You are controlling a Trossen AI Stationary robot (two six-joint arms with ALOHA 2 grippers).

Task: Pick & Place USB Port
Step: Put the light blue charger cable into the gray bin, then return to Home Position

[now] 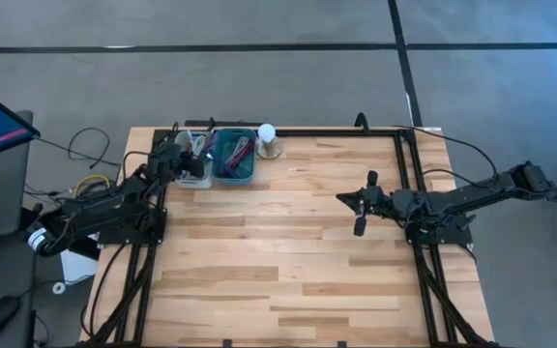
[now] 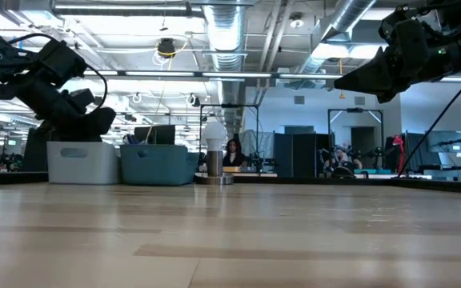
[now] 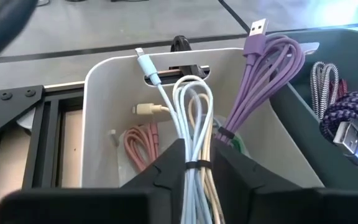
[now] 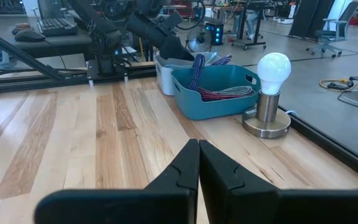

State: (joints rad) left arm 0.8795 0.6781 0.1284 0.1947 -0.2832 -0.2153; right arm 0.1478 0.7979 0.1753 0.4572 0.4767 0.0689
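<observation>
My left gripper (image 3: 197, 154) reaches down into the white bin (image 3: 98, 112), (image 1: 193, 172) at the table's far left and is shut on a coiled pale blue and white cable bundle (image 3: 191, 112). Its pale blue plug (image 3: 143, 60) rests at the bin's far rim. A purple cable bundle (image 3: 260, 68) with a USB plug (image 3: 258, 28) leans on the wall toward the teal bin (image 3: 353, 74), (image 1: 235, 155). A pink cable (image 3: 138, 143) lies on the white bin's floor. My right gripper (image 4: 199, 152), (image 1: 360, 208) is shut and hangs above the table's right half, holding nothing. My left gripper pinches the pale blue and white cable bundle between its two fingers, at the black tie (image 3: 194, 164) around the coil's middle. The fingers (image 3: 166, 168) come from above, slanting into the bin, and lie along the coil. The coil's far loop (image 3: 191, 84) leans on the bin's far wall.
The teal bin holds more braided cables (image 3: 347, 109). A lamp with a white bulb (image 1: 268, 135), (image 4: 272, 68) stands right of the bins near the far edge. A black frame (image 1: 409, 164) edges the table. Bare wood (image 1: 278, 251) fills the middle and near side.
</observation>
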